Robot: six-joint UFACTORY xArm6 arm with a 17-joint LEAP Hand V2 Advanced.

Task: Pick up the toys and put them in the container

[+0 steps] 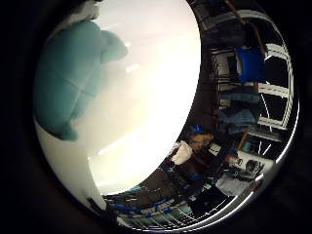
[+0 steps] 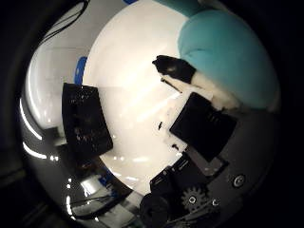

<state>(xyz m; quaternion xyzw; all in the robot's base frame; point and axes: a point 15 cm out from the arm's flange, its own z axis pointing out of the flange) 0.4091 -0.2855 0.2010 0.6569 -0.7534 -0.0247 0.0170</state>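
Listing what the two palm views show. Item one: teal plush toy [image 1: 68, 83], soft and stitched, seen against the white bench [image 1: 146, 97]; it fills much of both views, so it sits close to the palm. Item two: the hand [image 2: 199, 128], of black and white parts with a gear showing; one dark fingertip [image 2: 173, 68] rests against or just beside the plush, but whether the fingers curl round it or only touch it cannot be told from these views. Item three: black mesh container [image 2: 85, 121], standing on the bench well apart from the toy; no toy is visible in what shows of it. Judgement on progress: early. The plush seems not yet carried across; whether it is secured in the hand cannot be told, but moving it and releasing it remain. Other toys, if any, are not in view.
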